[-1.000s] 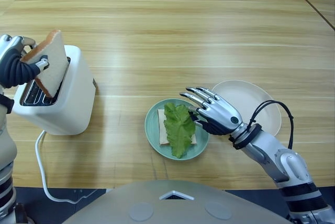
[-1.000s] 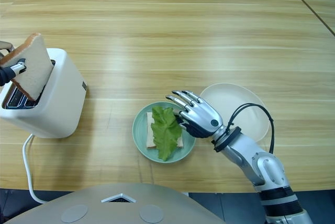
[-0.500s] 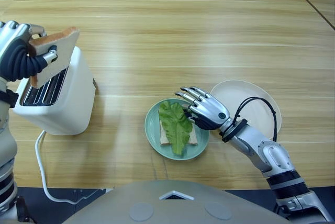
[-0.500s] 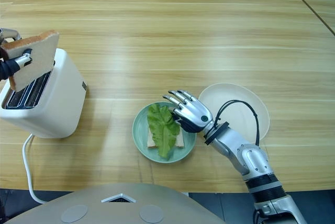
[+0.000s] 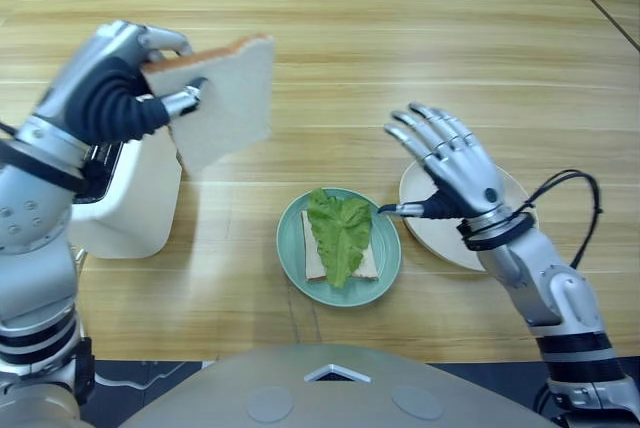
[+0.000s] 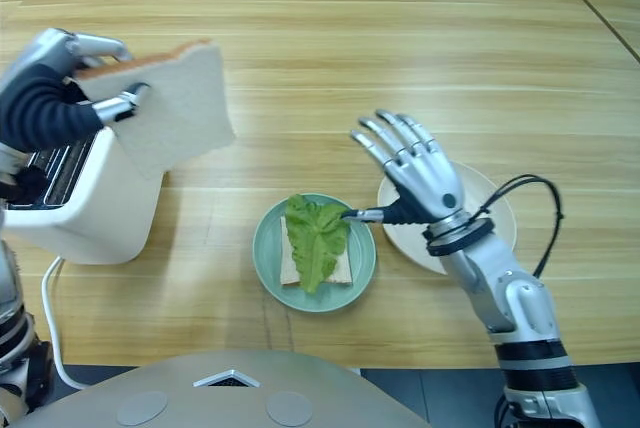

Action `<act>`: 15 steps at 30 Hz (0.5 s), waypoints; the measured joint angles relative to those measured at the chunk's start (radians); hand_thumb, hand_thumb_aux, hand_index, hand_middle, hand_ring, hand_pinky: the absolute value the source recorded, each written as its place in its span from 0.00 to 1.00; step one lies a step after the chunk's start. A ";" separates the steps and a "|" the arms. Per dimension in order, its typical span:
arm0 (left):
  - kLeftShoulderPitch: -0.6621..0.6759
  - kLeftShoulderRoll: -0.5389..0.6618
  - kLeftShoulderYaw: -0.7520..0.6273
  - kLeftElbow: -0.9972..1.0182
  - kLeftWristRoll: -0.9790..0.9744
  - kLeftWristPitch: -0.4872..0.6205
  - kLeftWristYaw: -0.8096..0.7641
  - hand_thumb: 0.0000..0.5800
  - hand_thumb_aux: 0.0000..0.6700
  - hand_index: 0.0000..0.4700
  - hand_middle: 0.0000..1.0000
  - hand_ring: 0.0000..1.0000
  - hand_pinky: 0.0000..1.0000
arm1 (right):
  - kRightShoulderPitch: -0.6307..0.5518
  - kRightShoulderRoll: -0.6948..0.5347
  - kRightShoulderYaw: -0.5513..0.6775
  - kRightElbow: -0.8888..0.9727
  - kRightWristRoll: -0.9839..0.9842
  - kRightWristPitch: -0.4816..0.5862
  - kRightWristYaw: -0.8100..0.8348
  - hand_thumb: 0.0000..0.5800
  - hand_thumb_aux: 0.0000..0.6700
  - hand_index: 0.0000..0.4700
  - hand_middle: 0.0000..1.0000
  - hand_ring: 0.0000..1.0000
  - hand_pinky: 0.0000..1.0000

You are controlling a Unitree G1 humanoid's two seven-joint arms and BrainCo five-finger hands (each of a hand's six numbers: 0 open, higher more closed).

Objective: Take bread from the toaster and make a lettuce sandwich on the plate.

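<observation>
Fingers (image 5: 428, 128) of the right hand (image 5: 458, 170) are spread wide and hold nothing. The hand hangs at the near right over the cream plate (image 5: 430, 238), its thumb pointing toward the green plate (image 5: 288, 248) just beside it. On that green plate lies the lower slice (image 5: 310, 260), with the lettuce (image 5: 338, 233) draped along it and reaching past the bread at the far end. Farther back on the left stands the toaster (image 5: 125, 208). Above its right side the left hand (image 5: 105, 98) pinches the bread slice (image 5: 225, 98) by one edge, its fingers closed on it. The slice is lifted clear of the slots and tilted, its broad face toward the camera. Pale wooden surface (image 5: 400, 28) stretches away beyond

The step in hand looks like the closing one, bringing this second slice over to cap the leaf. To do it well:
- carry it across and down toward the green plate, turning the wrist so the slice comes in flat
- square its edges with the lower slice before letting go
- set it straight down, not sliding, since a loose leaf would likely drag off with it
- squeeze only lightly, as soft bread held by one edge may bend or tear
- leave the right hand where it is, off to the side, so the path over the plate stays free
</observation>
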 measured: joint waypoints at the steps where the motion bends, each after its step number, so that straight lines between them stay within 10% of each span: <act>1: -0.002 -0.022 -0.042 0.025 -0.026 0.014 -0.001 1.00 1.00 1.00 1.00 1.00 1.00 | 0.017 -0.004 -0.037 -0.013 0.026 -0.017 -0.007 0.00 0.00 0.00 0.00 0.00 0.00; 7: -0.037 -0.180 -0.268 0.225 -0.246 0.113 -0.069 1.00 1.00 1.00 1.00 1.00 1.00 | 0.094 -0.013 -0.222 -0.151 0.164 -0.148 -0.034 0.00 0.00 0.00 0.00 0.00 0.00; 15: -0.134 -0.293 -0.453 0.641 -0.354 0.150 -0.144 1.00 1.00 1.00 1.00 1.00 1.00 | 0.167 -0.042 -0.026 -0.238 0.144 -0.350 0.195 0.00 0.00 0.00 0.00 0.00 0.00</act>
